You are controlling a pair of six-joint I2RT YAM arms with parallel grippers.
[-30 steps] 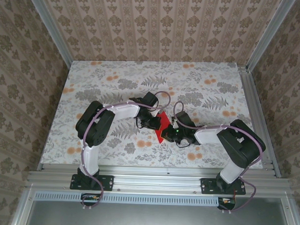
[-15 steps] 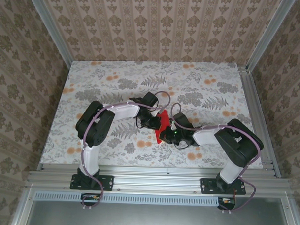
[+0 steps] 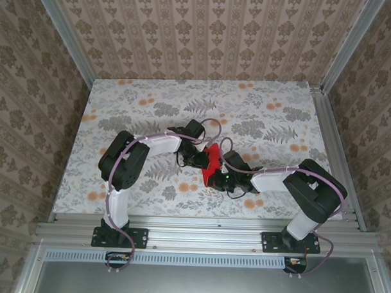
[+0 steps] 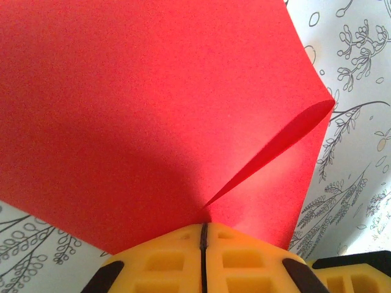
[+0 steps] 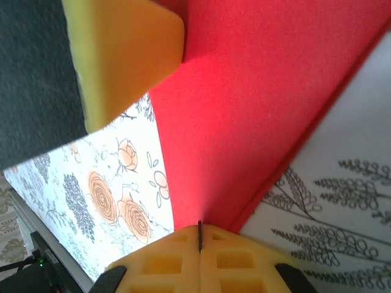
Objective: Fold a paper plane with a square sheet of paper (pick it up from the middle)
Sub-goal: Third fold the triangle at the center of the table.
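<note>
Over the table [image 3: 120,105] | left gripper [image 4: 203,235] pinches sheet [image 4: 153,110] | right gripper [image 5: 199,237] pinches sheet

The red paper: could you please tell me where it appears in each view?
Top external: paper mid-picture, between left gripper and right gripper.
Left wrist: paper spreads up and left from the shut left gripper.
Right wrist: paper runs from top right down to the shut right gripper.
Shared landmark: the floral tablecloth.

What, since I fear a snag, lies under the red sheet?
Floral table cover shows around the red sheet, pinched by left gripper and right gripper; whatever lies directly beneath it is hidden.
</note>
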